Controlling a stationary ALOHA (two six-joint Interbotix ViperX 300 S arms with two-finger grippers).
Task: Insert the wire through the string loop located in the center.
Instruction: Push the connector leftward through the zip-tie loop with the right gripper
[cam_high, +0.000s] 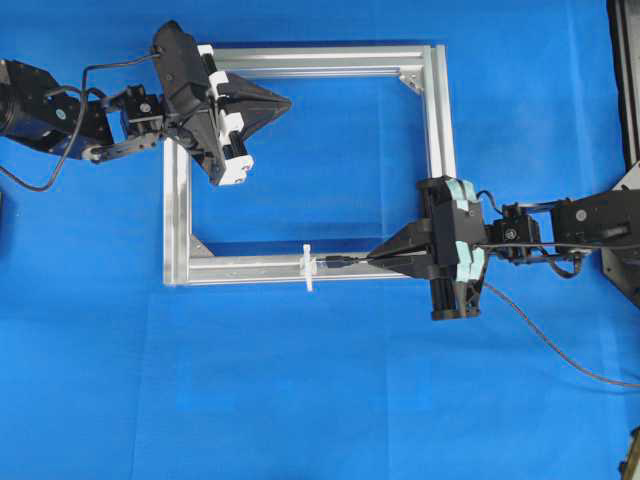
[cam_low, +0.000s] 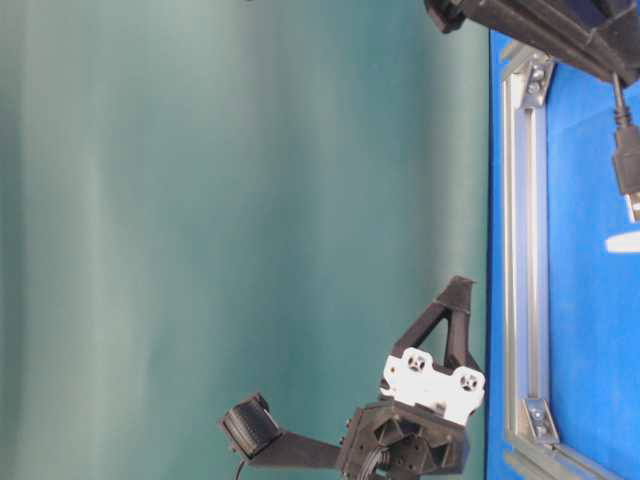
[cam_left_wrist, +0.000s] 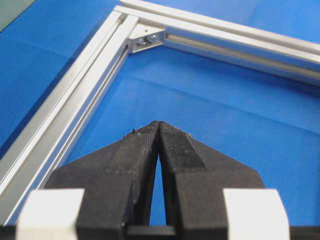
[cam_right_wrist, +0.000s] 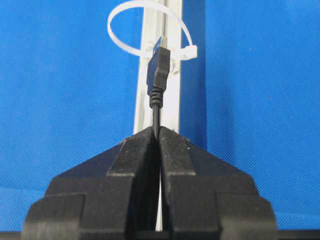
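Note:
The string loop (cam_high: 309, 268) is a thin white tie standing on the near bar of the silver frame (cam_high: 250, 270); in the right wrist view the string loop (cam_right_wrist: 188, 51) arches over the bar. My right gripper (cam_high: 372, 260) is shut on the wire (cam_right_wrist: 156, 112) just behind its black plug (cam_right_wrist: 158, 67). The plug (cam_high: 338, 264) points at the loop, with its tip just short of it. The rest of the wire (cam_high: 560, 350) trails off to the right. My left gripper (cam_high: 288, 101) is shut and empty (cam_left_wrist: 158, 123), hovering inside the frame near its far left corner.
The frame (cam_left_wrist: 75, 85) lies flat on a blue cloth. A corner bracket (cam_left_wrist: 145, 39) sits ahead of the left gripper. In the table-level view the plug (cam_low: 627, 160) hangs above the cloth, with the left gripper (cam_low: 460, 283) lower down.

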